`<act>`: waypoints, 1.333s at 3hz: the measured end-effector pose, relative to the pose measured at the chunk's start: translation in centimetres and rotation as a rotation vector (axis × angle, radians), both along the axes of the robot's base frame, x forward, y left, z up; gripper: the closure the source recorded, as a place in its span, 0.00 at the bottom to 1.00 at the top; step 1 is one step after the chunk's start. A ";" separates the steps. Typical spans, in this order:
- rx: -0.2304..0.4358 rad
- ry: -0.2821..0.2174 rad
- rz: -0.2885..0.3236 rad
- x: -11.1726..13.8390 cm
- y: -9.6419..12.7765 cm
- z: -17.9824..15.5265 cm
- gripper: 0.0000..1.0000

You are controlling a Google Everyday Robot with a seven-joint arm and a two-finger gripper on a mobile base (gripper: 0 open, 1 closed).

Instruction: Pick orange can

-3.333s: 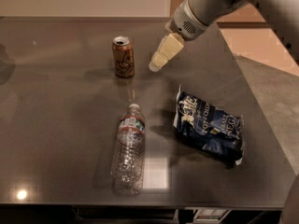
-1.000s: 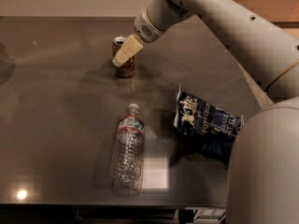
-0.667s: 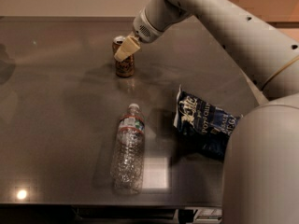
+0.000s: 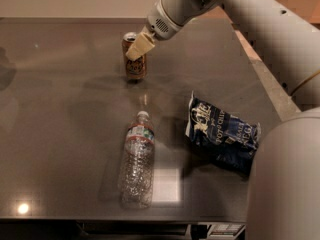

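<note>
The orange can is held upright just above the dark grey table, at the far middle. It is orange-brown with a silver top and pale lettering. My gripper, cream-coloured at its tip, comes down from the upper right on the white arm. Its tip overlaps the can's upper right side and rim and hides part of the top. The can has just left the table.
A clear plastic water bottle lies on its side near the front middle, cap pointing away. A dark blue chip bag lies to the right. My arm's large white body fills the right side. The table's right edge runs diagonally.
My gripper has moved left from the open table right of the can to the can's top right. In the last second it moved a little. The can has risen a little; the bottle and bag have stayed put.
</note>
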State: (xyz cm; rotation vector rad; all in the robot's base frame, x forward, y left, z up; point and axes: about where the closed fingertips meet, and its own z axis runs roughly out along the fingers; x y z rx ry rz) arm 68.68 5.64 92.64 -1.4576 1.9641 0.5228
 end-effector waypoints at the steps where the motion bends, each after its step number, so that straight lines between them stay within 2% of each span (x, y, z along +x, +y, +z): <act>1: 0.001 -0.047 0.081 -2.4 -0.6 4.3 1.00; 3: -0.002 -0.102 0.201 -5.0 -0.9 9.6 1.00; 4: -0.002 -0.102 0.201 -5.0 -0.9 9.6 1.00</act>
